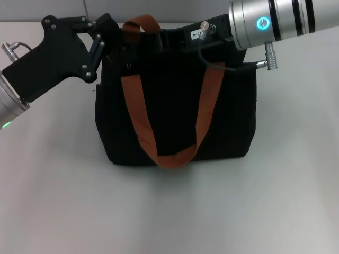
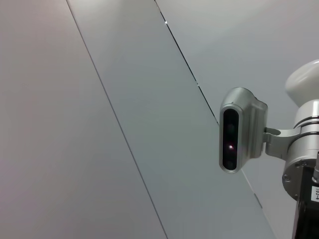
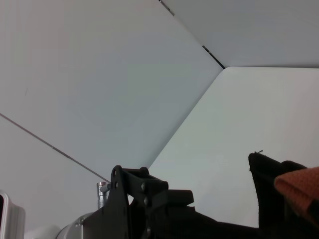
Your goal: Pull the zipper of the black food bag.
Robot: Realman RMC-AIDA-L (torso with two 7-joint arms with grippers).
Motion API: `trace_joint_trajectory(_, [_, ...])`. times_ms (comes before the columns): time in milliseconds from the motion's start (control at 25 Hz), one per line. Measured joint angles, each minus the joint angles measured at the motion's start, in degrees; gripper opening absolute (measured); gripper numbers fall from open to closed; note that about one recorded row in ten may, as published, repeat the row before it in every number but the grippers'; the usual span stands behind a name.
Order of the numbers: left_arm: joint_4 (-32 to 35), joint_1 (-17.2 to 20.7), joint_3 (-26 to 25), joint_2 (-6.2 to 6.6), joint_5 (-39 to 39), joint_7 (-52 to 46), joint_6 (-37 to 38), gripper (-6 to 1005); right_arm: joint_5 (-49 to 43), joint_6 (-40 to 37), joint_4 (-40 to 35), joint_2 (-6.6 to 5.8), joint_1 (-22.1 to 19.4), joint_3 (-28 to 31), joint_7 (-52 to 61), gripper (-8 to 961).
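The black food bag (image 1: 175, 111) stands upright in the middle of the white table in the head view, with a rust-orange strap (image 1: 139, 114) hanging down its front and another rising at its top left. My left gripper (image 1: 108, 32) is against the bag's top left corner. My right gripper (image 1: 172, 38) reaches in from the right over the bag's top edge, dark against the black fabric. The zipper is hidden at the bag's top. The right wrist view shows a bag corner (image 3: 264, 189), a bit of strap (image 3: 299, 186) and the left gripper (image 3: 144, 199) farther off.
The white table (image 1: 53, 185) spreads to the left, right and front of the bag. The left wrist view shows only the wall, the right arm's wrist camera (image 2: 237, 130) and part of the right arm (image 2: 304, 164).
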Motion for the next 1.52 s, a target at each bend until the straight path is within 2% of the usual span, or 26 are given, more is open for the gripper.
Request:
trace_joint_trajectory(40, [0.00,0.00,0.00,0.00,0.00,0.00,0.00,42,-0.01,0.00,0.00,0.00,0.03,0.00,-0.15,284])
trace_joint_trajectory(400, [-0.27,-0.26,0.00,-0.09,0.09,-0.15,0.50,43,0.07,0.02,0.16,0.00,0.33,-0.02,-1.17,251])
trace_joint_trajectory(1240, [-0.88,-0.43,0.17,0.00,-0.20,-0.04,0.60,46,0.18,0.31,0.00,0.09,0.71,-1.36,-2.70,257])
trace_joint_trajectory(1520, [-0.88,-0.43,0.19,0.00,-0.16,-0.40,1.51,47,0.33,0.04,-0.04,0.09,0.48,-1.07,-2.90,329])
